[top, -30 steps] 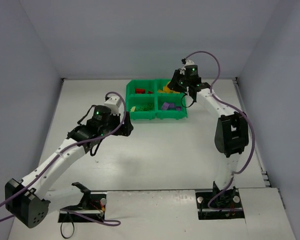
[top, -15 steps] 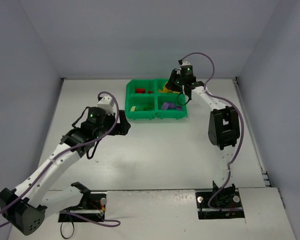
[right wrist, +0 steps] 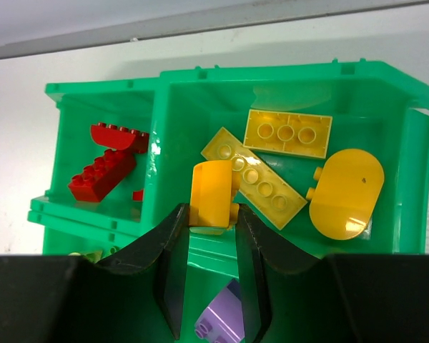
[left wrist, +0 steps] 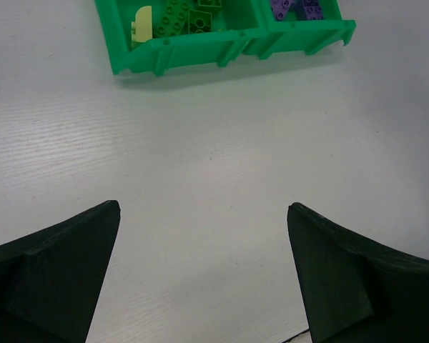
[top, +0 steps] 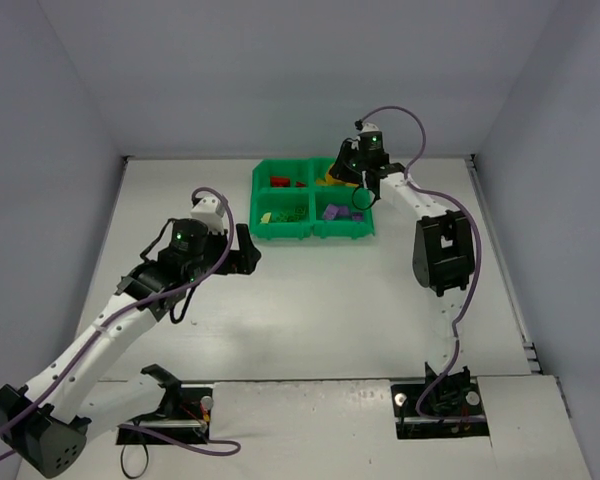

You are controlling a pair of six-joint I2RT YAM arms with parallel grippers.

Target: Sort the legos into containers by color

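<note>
The green bin tray (top: 280,228) stands at the back of the table. Its far right compartment (right wrist: 386,93) holds yellow bricks (right wrist: 287,133), its far left compartment red bricks (right wrist: 101,174), the near left green ones (left wrist: 188,16), the near right purple ones (left wrist: 294,7). My right gripper (right wrist: 213,214) is shut on an orange-yellow brick (right wrist: 213,191) and holds it over the yellow compartment; the gripper also shows from above (top: 352,172). My left gripper (left wrist: 204,214) is open and empty over bare table in front of the tray, seen from above at the tray's left (top: 245,245).
A purple brick (right wrist: 225,321) shows below my right fingers. White table (left wrist: 214,143) lies between the left gripper and the tray. Grey walls close in the table on three sides.
My left gripper has hardly moved. My right gripper has moved left with the orange-yellow brick, further over the far right compartment.
</note>
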